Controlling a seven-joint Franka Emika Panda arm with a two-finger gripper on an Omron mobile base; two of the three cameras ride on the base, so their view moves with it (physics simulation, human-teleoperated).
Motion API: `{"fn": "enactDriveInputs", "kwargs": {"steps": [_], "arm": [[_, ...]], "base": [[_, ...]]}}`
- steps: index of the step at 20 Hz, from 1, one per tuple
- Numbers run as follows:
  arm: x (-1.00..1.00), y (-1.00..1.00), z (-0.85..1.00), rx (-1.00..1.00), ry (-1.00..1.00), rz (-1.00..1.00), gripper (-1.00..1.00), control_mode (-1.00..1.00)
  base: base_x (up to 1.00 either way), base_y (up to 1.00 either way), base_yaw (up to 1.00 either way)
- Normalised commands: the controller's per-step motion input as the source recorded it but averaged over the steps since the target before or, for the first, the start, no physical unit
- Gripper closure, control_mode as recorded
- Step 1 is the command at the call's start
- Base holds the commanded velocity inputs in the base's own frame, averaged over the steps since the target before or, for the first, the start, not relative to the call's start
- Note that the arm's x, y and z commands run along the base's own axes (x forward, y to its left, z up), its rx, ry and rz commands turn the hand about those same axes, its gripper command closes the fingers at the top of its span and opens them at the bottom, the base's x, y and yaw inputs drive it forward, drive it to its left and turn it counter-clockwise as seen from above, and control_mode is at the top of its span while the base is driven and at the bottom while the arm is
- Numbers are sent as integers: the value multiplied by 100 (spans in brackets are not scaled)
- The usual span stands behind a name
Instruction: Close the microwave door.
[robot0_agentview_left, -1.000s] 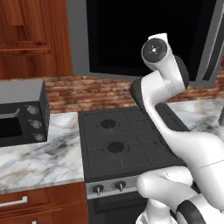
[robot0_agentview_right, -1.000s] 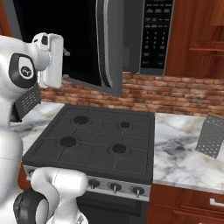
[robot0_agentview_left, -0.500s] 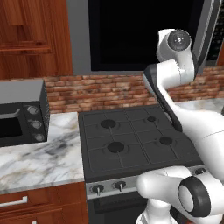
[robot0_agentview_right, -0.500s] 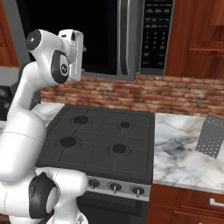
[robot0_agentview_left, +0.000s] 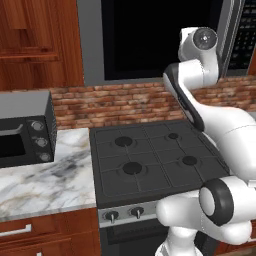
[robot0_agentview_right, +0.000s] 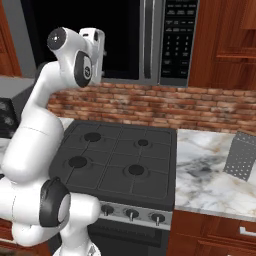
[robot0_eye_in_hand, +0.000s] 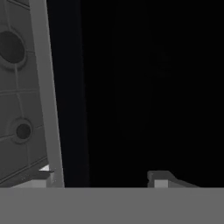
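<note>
The microwave door (robot0_agentview_right: 87, 37), its black glass wide above the stove (robot0_agentview_right: 117, 162), sits almost flush with the microwave (robot0_agentview_left: 160, 40), the long silver bar handle (robot0_agentview_right: 147, 40) standing upright just beside the dark keypad panel (robot0_agentview_right: 175, 40). The keypad carries rows of small pale markings, too fine to read, and no brand name can be made out anywhere. A second ago the door still angled out into the room; half a second ago it had swung most of the way in, and the arm has followed it inward and upward. The right base view shows the hand held up against the glass and a grey grater (robot0_agentview_right: 241, 156) leaning on the marble counter (robot0_agentview_right: 210, 175); the left base view instead shows the toaster oven (robot0_agentview_left: 25, 130) on the left counter. In the hand view the gripper (robot0_eye_in_hand: 103, 178) faces the dark glass, fingertips (robot0_eye_in_hand: 159, 178) spread apart with nothing between them, the door's grey edge running beside the left tip.
</note>
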Motion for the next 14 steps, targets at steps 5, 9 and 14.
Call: {"fn": "enactDriveInputs", "kwargs": {"steps": [5,9,14], "arm": [[47,-6,0,1,0,0,-100,-100],[21,-2,-3,0,0,0,-100,-100],[0,-3,-5,2,-4,0,-100,-100]], "base": [[0,0,0],[0,0,0],[0,0,0]]}}
